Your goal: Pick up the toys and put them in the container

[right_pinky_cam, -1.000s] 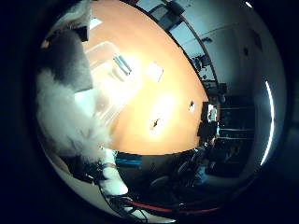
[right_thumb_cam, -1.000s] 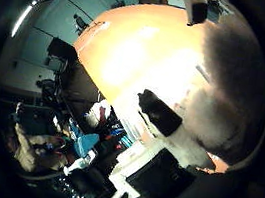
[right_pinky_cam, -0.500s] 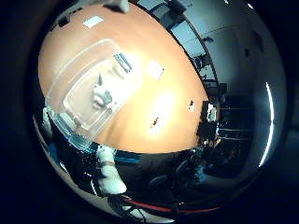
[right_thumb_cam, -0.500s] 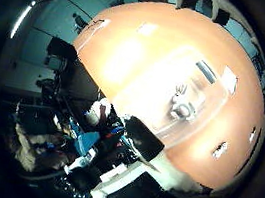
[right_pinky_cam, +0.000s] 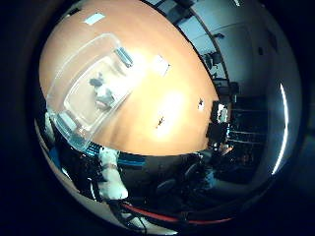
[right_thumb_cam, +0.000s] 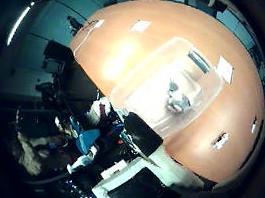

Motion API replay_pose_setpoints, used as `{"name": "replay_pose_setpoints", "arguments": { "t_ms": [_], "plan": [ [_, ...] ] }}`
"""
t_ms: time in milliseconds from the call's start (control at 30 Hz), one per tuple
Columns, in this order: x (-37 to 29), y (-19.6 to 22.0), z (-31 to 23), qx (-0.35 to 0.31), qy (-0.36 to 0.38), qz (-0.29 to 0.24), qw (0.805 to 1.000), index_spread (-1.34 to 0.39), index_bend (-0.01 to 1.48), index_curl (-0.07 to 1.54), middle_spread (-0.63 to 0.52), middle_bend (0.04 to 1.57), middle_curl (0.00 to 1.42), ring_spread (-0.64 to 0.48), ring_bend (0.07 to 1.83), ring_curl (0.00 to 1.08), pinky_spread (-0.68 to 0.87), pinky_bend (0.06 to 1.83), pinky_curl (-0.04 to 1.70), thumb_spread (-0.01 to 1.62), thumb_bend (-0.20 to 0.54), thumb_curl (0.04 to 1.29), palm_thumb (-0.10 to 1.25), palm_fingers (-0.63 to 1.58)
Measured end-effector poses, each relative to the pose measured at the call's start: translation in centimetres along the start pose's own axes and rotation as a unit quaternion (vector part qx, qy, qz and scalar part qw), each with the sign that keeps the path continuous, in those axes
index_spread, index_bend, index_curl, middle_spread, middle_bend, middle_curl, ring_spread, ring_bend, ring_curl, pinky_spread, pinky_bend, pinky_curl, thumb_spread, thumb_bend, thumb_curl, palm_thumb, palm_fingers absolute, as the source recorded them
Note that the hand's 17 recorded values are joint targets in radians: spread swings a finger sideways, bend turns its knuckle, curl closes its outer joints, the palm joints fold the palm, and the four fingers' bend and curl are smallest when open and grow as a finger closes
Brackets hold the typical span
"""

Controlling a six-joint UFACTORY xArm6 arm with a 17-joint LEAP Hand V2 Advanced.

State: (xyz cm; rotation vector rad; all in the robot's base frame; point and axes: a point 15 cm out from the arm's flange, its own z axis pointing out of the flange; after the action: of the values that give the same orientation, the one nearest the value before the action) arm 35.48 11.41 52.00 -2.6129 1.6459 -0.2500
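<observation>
a second ago a grey and white plush toy was held close against the palm; now it is seen lying inside the clear container, well away from the robot hand.

Both palm cameras look down from well above the orange table, neither close to anything. The little-finger-side view holds the clear container at its upper left; the thumb-side view sets it right of centre. They share the table, container and dark room edge.
</observation>
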Motion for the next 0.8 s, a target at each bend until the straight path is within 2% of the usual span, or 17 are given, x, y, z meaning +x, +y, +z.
{"name": "replay_pose_setpoints", "arguments": {
  "t_ms": [200, 333, 533, 800],
  "plan": [
    [8.2, 3.6, 1.9, -0.027, 0.009, 0.050, 0.998, -0.40, 0.18, 0.33, -0.07, 0.27, 0.35, 0.11, 0.45, 0.21, 0.47, 0.43, 0.35, 1.10, -0.022, 0.26, 0.46, 0.26],
    [14.7, 7.1, 3.5, -0.047, 0.012, 0.105, 0.993, -0.39, 0.17, 0.32, -0.06, 0.25, 0.34, 0.14, 0.41, 0.20, 0.48, 0.40, 0.32, 1.10, -0.022, 0.26, 0.46, 0.26],
    [23.5, 11.3, 6.4, -0.037, 0.035, 0.180, 0.982, -0.39, 0.16, 0.30, -0.06, 0.25, 0.35, 0.15, 0.39, 0.20, 0.47, 0.39, 0.30, 1.10, -0.022, 0.26, 0.46, 0.29],
    [29.8, 16.8, 15.6, -0.056, 0.038, 0.265, 0.962, -0.27, 0.18, 0.31, -0.02, 0.25, 0.35, 0.15, 0.39, 0.20, 0.47, 0.37, 0.28, 1.09, -0.026, 0.26, 0.44, 0.31]
  ]
}}
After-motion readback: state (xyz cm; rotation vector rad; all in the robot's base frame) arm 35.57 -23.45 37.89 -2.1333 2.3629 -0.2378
